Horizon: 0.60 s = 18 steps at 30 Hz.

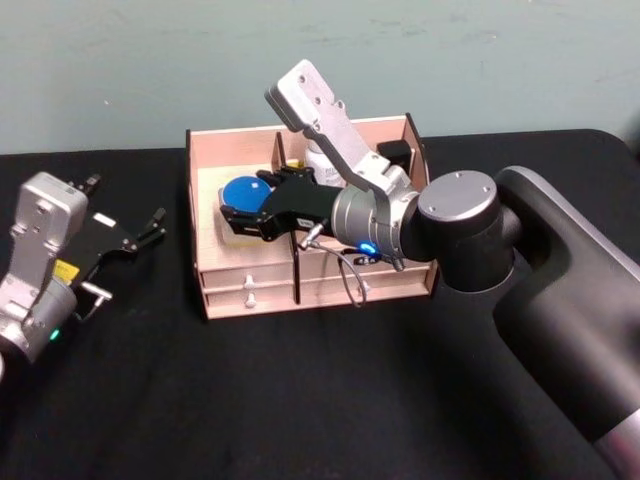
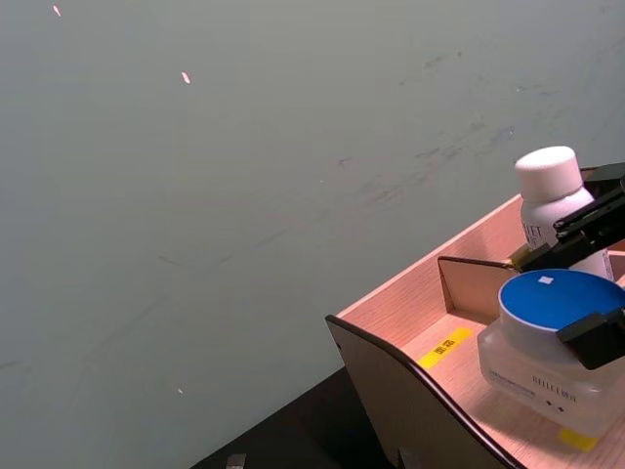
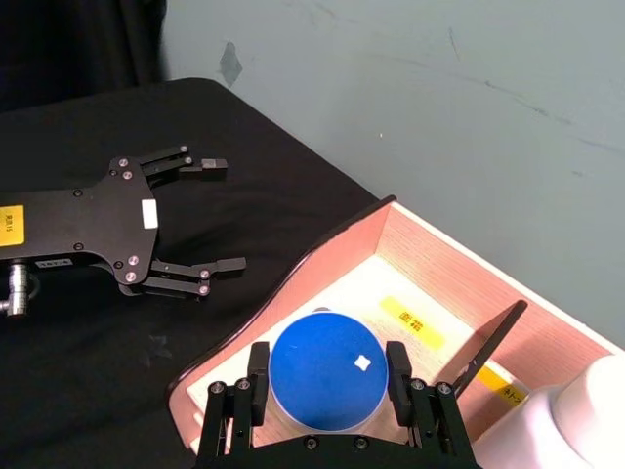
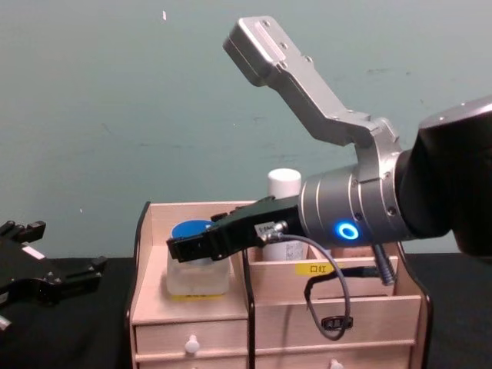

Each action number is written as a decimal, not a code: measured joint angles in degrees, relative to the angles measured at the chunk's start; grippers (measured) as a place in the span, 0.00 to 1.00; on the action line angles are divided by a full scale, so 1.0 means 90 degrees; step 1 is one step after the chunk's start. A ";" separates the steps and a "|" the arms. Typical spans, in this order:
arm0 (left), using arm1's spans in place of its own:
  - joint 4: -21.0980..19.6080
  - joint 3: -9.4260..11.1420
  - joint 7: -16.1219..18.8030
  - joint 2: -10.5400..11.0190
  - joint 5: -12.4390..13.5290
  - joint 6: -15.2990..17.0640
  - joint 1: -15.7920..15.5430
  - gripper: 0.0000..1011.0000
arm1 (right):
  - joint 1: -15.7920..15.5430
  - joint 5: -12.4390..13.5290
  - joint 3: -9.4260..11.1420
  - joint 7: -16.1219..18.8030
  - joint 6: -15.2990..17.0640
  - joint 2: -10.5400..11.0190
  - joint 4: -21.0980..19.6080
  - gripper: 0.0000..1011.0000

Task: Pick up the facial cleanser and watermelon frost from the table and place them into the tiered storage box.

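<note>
A light wooden tiered storage box point(image 2: 444, 322) with a dark curved edge stands before a grey-green wall point(image 2: 244, 195). Inside it sits a clear jar with a blue lid point(image 2: 547, 357). Black fingertips point(image 2: 596, 337) flank the lid. Behind the jar stands a white bottle point(image 2: 552, 200).

The light wooden tiered storage box point(image 1: 250, 290) is set on the black table point(image 1: 300, 400). A clear blue-lidded jar point(image 1: 241, 193) is placed in its left compartment, with a white-capped bottle point(image 4: 284, 184) behind to the right.
</note>
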 joint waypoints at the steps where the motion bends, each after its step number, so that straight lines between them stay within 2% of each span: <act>1: 0.0000 0.0000 0.0000 0.0000 0.0000 0.0000 0.0000 1.00 | -0.0007 -0.0010 0.0012 0.0000 0.0000 -0.0006 0.0011 0.72; 13: 0.0000 0.0000 0.0000 0.0000 0.0000 0.0000 0.0000 1.00 | -0.0009 -0.0011 0.0012 -0.0001 -0.0003 -0.0006 0.0011 0.73; 18: 0.0000 0.0000 0.0000 0.0000 0.0000 0.0000 0.0000 1.00 | -0.0008 -0.0011 0.0009 -0.0003 -0.0004 -0.0004 0.0009 0.88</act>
